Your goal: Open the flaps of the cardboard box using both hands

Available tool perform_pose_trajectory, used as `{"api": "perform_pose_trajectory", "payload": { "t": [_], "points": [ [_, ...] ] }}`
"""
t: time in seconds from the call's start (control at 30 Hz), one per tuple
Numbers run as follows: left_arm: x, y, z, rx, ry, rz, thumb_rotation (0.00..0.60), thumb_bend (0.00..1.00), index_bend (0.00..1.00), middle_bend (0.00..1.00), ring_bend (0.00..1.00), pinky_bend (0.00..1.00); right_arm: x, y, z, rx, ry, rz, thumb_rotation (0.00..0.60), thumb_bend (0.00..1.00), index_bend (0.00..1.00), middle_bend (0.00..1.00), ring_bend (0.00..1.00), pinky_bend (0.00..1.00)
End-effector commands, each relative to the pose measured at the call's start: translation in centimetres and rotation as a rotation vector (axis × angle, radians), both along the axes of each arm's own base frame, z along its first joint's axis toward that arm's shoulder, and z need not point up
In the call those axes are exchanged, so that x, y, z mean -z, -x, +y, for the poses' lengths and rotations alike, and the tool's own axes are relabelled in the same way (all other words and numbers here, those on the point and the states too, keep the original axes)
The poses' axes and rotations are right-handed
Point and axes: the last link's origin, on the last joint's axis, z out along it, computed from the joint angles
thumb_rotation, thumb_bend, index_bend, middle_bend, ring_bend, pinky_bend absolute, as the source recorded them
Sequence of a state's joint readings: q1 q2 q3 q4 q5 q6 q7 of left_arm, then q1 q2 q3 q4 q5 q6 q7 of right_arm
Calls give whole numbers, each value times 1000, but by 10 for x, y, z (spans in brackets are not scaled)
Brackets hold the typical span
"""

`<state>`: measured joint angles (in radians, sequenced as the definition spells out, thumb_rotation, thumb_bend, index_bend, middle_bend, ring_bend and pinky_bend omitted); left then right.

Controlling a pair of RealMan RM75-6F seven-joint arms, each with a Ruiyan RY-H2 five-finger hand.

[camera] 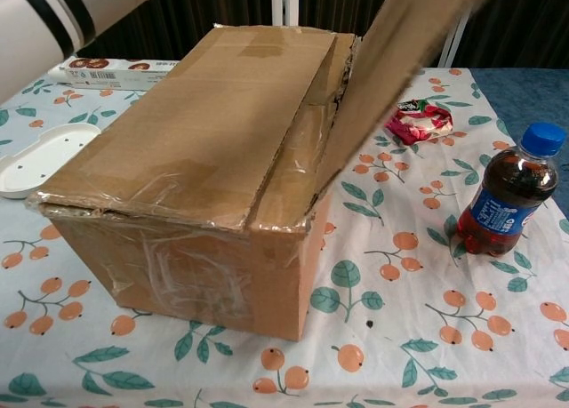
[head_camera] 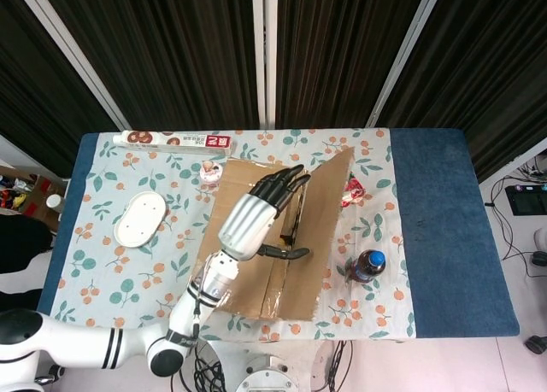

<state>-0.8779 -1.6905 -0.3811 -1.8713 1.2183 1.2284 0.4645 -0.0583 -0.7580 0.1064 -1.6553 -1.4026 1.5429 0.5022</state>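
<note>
The cardboard box [head_camera: 282, 283] lies lengthwise in the middle of the table; the chest view shows it [camera: 187, 248] close up. Its right flap [head_camera: 332, 206] stands swung up and out to the right, seen tilted in the chest view [camera: 400, 61]. The left flap [camera: 196, 132] still lies flat over the top. My left hand [head_camera: 255, 221] hovers over the box top, fingers stretched toward the raised flap's inner face, thumb out sideways, holding nothing. Its white forearm [camera: 62, 17] crosses the chest view's top left corner. Neither view shows my right hand.
A cola bottle [head_camera: 367, 265] [camera: 508, 195] stands right of the box. A red snack pouch [head_camera: 352, 189] [camera: 418, 119] lies partly behind the raised flap. A white oval lid [head_camera: 140, 219] and a long wrap carton [head_camera: 173, 140] lie to the left. Blue cloth [head_camera: 444, 221] covers the right end.
</note>
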Motion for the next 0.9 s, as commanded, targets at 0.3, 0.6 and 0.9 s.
{"api": "perform_pose_trajectory", "payload": {
  "t": [0.3, 0.6, 0.9],
  "points": [
    [-6, 14, 11, -56, -33, 87, 426, 0, 0, 0, 71, 166, -1, 7, 4, 8, 1, -5, 600, 143, 0, 0, 0, 0],
    [-55, 74, 23, -182, -119, 144, 464, 19, 0, 0, 70, 166, 6, -3, -8, -33, -44, 17, 600, 144, 0, 0, 0, 0],
    [-118, 199, 7, -357, -175, 258, 517, 46, 0, 7, 70, 166, 19, -60, -49, -283, -141, 86, 600, 223, 0, 0, 0, 0]
  ]
}}
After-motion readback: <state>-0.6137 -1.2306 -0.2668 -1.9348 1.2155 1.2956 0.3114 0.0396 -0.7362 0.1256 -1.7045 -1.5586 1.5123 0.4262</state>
